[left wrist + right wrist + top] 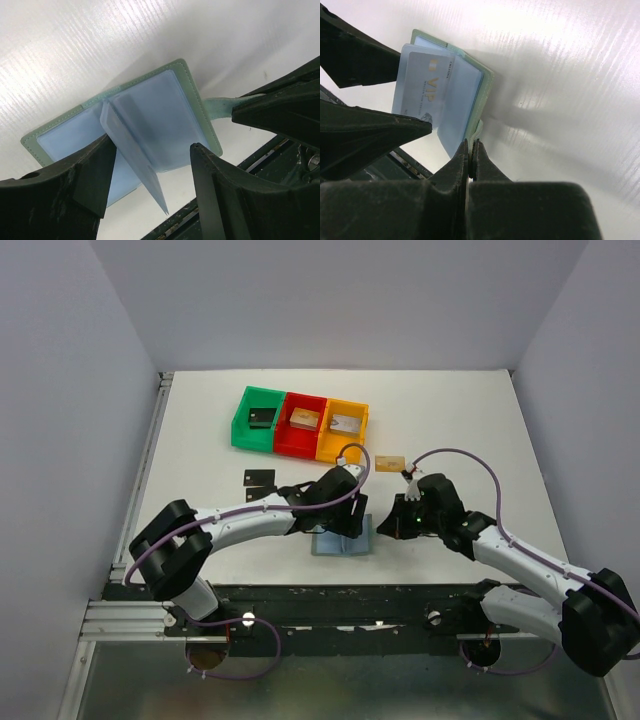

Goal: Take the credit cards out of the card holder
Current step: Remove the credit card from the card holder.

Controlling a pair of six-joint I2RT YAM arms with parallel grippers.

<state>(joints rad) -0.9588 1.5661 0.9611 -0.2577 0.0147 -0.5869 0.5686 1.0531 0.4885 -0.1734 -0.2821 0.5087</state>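
The card holder (340, 543) lies open near the table's front edge, its pale blue pockets (150, 107) facing up. My left gripper (152, 147) is open, with one upright pocket leaf (132, 150) between its fingers. My right gripper (471, 145) is shut on the holder's closing tab (218, 106). A silvery-white card (427, 87) marked VIP sits in a pocket. Two black cards (258, 479) lie on the table to the left, and a gold-tan card (391, 462) lies behind the right gripper (388, 525).
Green (258, 419), red (302, 424) and orange (344, 429) bins stand in a row at the back, each with flat cards inside. The table's front edge and a metal rail (330, 592) run just below the holder. Both wrists crowd close over the holder.
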